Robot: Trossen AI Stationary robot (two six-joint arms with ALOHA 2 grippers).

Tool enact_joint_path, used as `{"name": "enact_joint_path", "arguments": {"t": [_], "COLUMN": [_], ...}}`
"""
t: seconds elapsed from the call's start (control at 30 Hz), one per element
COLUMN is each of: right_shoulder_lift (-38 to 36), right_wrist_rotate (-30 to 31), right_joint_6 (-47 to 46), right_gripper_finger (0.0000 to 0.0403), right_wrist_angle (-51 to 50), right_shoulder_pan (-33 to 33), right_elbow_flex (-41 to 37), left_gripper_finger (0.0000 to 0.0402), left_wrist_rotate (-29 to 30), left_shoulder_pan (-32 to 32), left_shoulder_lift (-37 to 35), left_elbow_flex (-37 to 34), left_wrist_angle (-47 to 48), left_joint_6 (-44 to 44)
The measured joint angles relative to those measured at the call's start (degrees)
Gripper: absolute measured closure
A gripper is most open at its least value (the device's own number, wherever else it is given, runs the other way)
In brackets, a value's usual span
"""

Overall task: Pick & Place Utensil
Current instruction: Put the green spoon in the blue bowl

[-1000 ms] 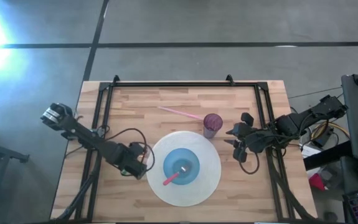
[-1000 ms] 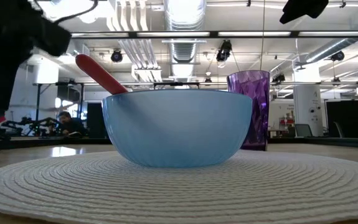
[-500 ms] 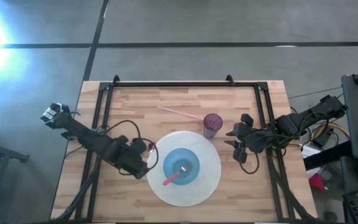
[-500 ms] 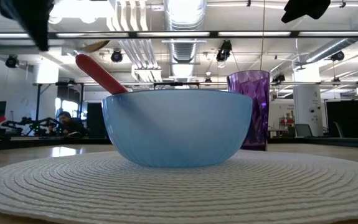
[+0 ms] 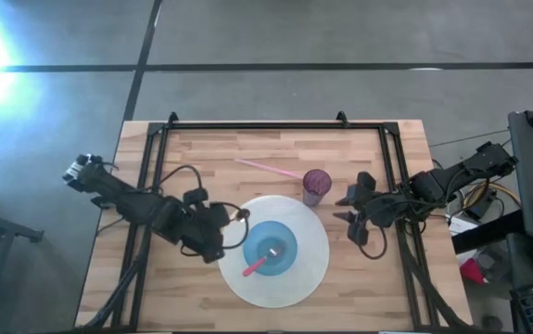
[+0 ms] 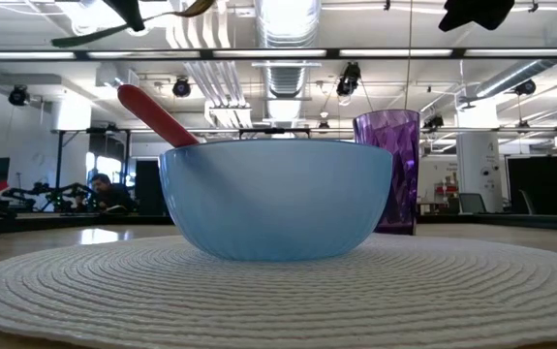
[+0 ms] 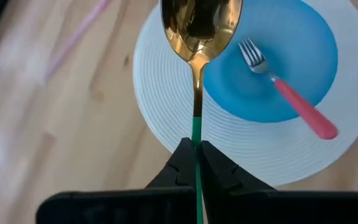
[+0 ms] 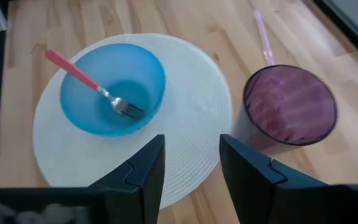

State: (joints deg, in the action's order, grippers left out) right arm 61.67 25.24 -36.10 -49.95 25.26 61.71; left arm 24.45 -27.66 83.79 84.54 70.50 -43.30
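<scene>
Big wooden table (image 5: 201,167) under everything. On it, a round white mat (image 5: 314,269), with a blue bowl (image 5: 289,263) sitting in the middle.

Left arm reaching in over the mat's left edge. Left gripper (image 7: 195,163) squeezed tight on a spoon (image 7: 198,37), held up in the air by its thin green handle. Long spoon, straight out in front of the fingers (image 7: 179,163). Gold scoop end pointing toward the bowl, hanging over the mat's far left edge, short of the bowl. In the low view, up above the bowl, near the top. Not touching the bowl.

In the bowl already, a fork (image 7: 289,94) with a red handle. Handle leaning on the rim and sticking out past it, prongs down inside. Lying slantwise, near the spoon's scoop but apart from it.

Purple cup (image 5: 317,185) standing upright just past the mat's far right edge. Pink straw (image 5: 266,168) lying flat on the wood behind the cup, well away from the spoon.

Right arm waiting at the right side of the table. Right gripper (image 8: 191,168) with fingers spread apart, nothing between them, looking over the cup and mat.
</scene>
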Motion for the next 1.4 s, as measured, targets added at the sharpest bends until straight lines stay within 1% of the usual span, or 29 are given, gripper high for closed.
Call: {"name": "enact_joint_path", "arguments": {"t": [0.2, 0.43, 0.63, 0.8, 0.93, 1.1, 1.27, 1.4], "right_shoulder_lift": [0.0, 0.0, 0.0, 0.0, 0.0, 0.7, 4.5, 7.8], "right_wrist_rotate": [-1.8, -1.8, -1.8, -1.3, -1.0, -0.7, -0.7, -1.1], "right_joint_6": [0.0, 0.0, -1.7, -5.7, -9.3, -12.5, -13.9, -14.9], "right_gripper_finger": [0.0264, 0.0255, 0.0246, 0.0241, 0.0241, 0.0239, 0.0239, 0.0239], "right_wrist_angle": [1.0, 3.0, 4.4, 4.5, 5.4, 10.6, 17.3, 21.1], "right_shoulder_pan": [0.0, 0.0, 0.0, 0.0, 0.0, 0.0, 0.0, 0.0], "right_elbow_flex": [0.0, 0.0, 0.0, 0.0, 0.0, 0.0, 0.0, 0.0], "left_gripper_finger": [0.0401, 0.0401, 0.0402, 0.0402, 0.0402, 0.0402, 0.0401, 0.0401], "left_wrist_rotate": [1.6, 7.6, 9.7, 12.0, 14.1, 17.1, 20.5, 24.3], "left_shoulder_pan": [1.6, 1.9, 1.9, 1.8, 1.8, 1.8, 1.2, 0.1], "left_shoulder_lift": [2.6, 5.6, 7.3, 8.5, 9.3, 10.1, 11.4, 13.0], "left_elbow_flex": [2.0, 2.5, 2.5, 2.5, 2.5, 2.5, 2.5, 2.5], "left_wrist_angle": [0.0, -1.0, -6.3, -11.2, -13.9, -14.6, -15.9, -18.7], "left_joint_6": [13.5, 27.1, 38.6, 48.6, 54.6, 59.6, 63.9, 70.0]}}
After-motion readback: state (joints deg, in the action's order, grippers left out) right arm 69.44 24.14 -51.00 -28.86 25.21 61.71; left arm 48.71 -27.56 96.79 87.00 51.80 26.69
